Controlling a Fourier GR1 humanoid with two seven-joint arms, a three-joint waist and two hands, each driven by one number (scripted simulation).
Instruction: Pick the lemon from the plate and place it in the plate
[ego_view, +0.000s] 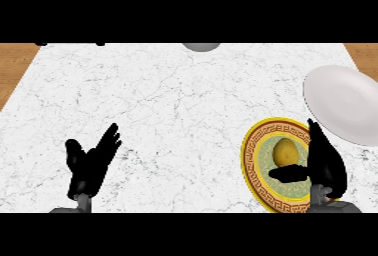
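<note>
At lower left, above the white marble counter (184, 100), the robot's left hand (88, 167) rests with fingers straight and pointing up-right, thumb spread to the left; it holds nothing and touches no object. Strips of wooden surface (15, 65) border the counter at its far left and far right edges. At the counter's far edge, near the middle, a grey rounded object (201, 46) is cut off by the view's limit and cannot be identified. Toward the right, a patterned plate (258, 165) with a gold and dark red rim and pale green centre carries the lemon (286, 151), which lies upright in the plate's middle. Directly right of the lemon, the right hand (325, 165) reaches over the plate, fingers extended upward alongside the fruit and thumb (288, 173) crossing just below it; the hand is spread, not closed round the lemon. At upper right, just beyond the patterned plate, lies a plain white plate (343, 102), partly cut by the view's edge.
</note>
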